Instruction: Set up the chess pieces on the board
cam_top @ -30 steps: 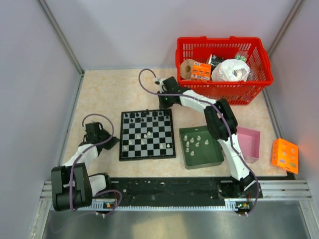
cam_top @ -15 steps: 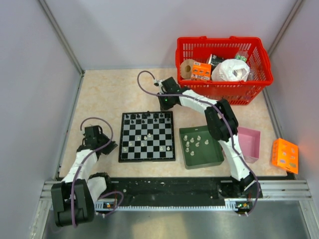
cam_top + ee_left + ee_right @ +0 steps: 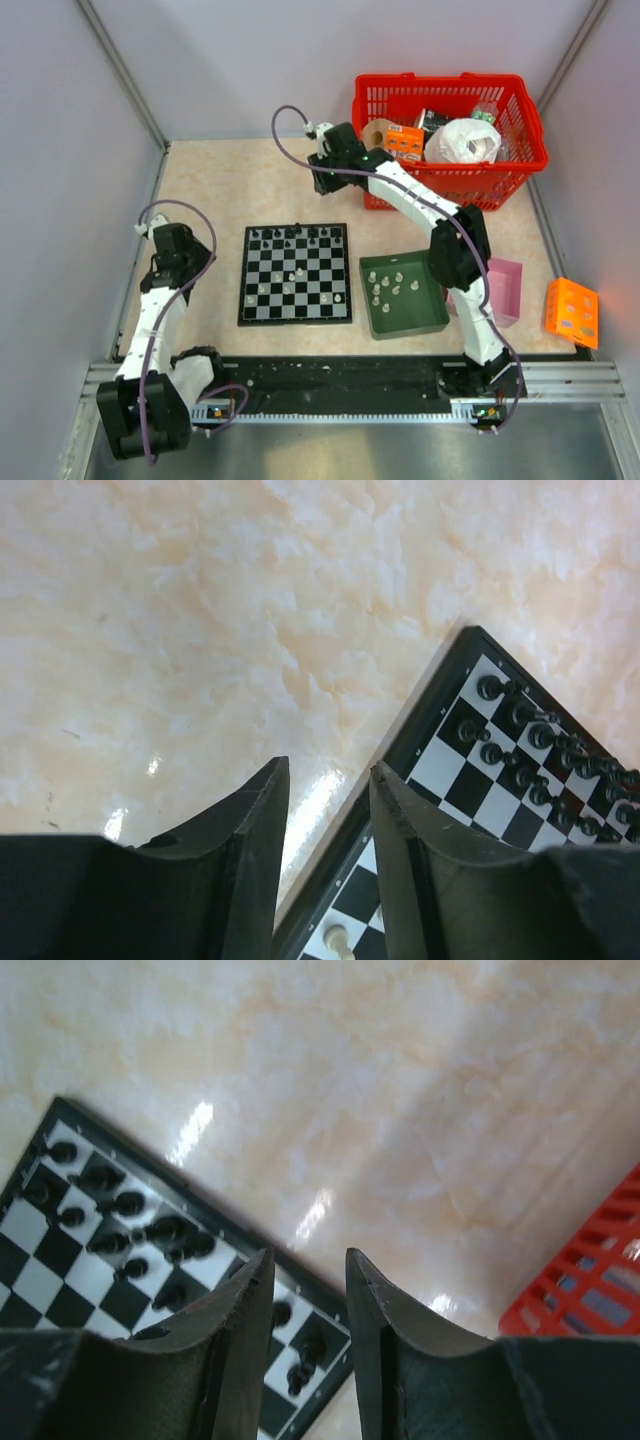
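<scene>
Board [image 3: 322,301] flat and checkered, tiny chess pieces [image 3: 290,234], left hand [image 3: 328,780], right hand [image 3: 308,1260] both slightly parted, empty.

— Where is room left around the board [image 3: 300,306]?
— Open tabletop [image 3: 215,185] is seen at its 12 o'clock and, short of the left arm [image 3: 152,310], at 9.
— What is blocked?
— At 3 o'clock the green tray [image 3: 425,312] is set just beside it; the red basket [image 3: 490,186] is placed at 1 o'clock. The far rows are crowded with black pieces [image 3: 290,235].
</scene>
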Motion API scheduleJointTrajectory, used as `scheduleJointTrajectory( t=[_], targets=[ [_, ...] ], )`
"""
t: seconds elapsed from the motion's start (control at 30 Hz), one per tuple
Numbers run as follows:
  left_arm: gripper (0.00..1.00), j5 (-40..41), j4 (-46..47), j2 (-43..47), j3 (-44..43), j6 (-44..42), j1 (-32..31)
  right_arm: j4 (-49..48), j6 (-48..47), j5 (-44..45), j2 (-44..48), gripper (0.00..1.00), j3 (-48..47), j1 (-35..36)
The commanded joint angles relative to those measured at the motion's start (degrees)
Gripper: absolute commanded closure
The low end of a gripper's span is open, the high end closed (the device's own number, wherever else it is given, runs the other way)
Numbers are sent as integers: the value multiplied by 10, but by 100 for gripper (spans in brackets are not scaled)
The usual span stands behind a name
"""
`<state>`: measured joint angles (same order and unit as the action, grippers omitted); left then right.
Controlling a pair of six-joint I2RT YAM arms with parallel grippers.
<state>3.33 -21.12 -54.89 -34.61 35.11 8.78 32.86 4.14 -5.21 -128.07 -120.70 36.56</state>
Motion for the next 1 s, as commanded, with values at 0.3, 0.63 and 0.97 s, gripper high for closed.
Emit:
scheduleJointTrajectory(
  t=[0.3, 0.63, 0.97],
  targets=[
    [55, 62, 79, -47, 23, -30, -3, -97, 129, 55, 242, 79, 326, 31],
    [50, 78, 92, -36, 53, -34, -3, -90, 145, 40, 190, 68, 321, 31],
    [48, 75, 87, -40, 45, -30, -3, -57, 149, 40, 155, 66, 307, 31]
  ],
)
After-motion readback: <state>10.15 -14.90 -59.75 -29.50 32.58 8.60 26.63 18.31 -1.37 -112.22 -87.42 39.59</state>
